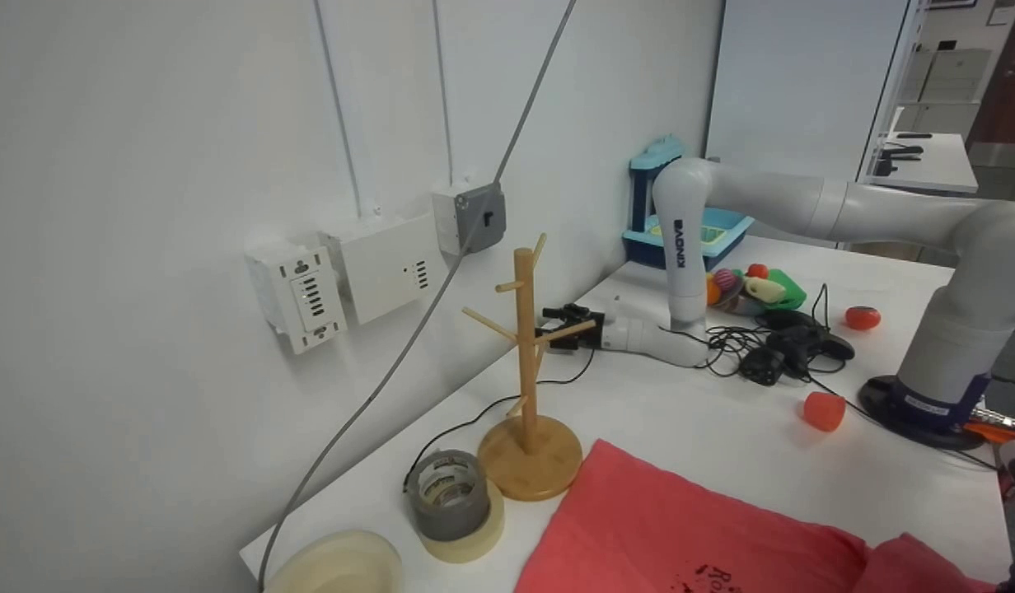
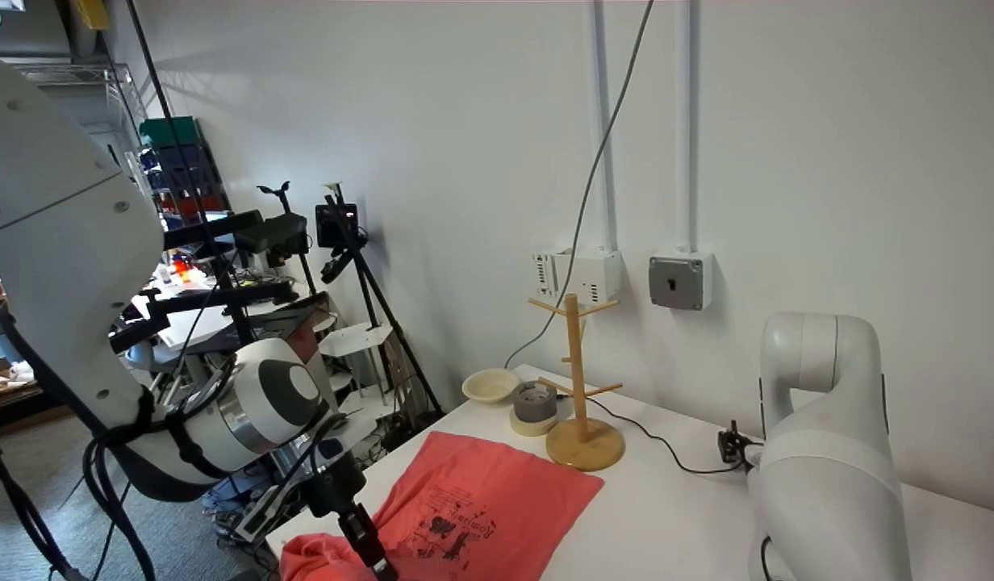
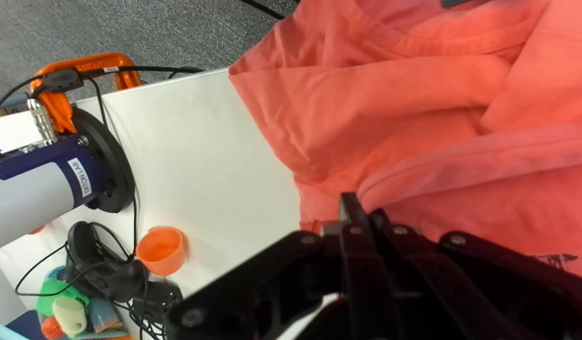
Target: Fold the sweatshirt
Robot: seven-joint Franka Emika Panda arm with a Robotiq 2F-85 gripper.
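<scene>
The coral-red sweatshirt [image 2: 497, 500] lies on the white table with dark printing facing up, its far part spread flat. In an exterior view its near side is bunched beside my gripper [image 2: 384, 569]. At the lower right corner of an exterior view, a raised lump of the sweatshirt [image 1: 907, 564] tapers toward the frame edge. From the wrist, the sweatshirt [image 3: 414, 89] shows a neckline and a folded band whose creases converge at my gripper [image 3: 365, 205]. The fingers are together on the end of that band; the pinched cloth itself is mostly hidden.
A wooden peg stand [image 1: 528, 346] touches the cloth's far corner, with tape rolls [image 1: 450, 494] and a cream bowl [image 1: 343, 568] beyond. A second white arm [image 1: 680, 231], an orange cup [image 3: 161, 250] and tangled controllers [image 1: 792, 346] occupy the table's other end.
</scene>
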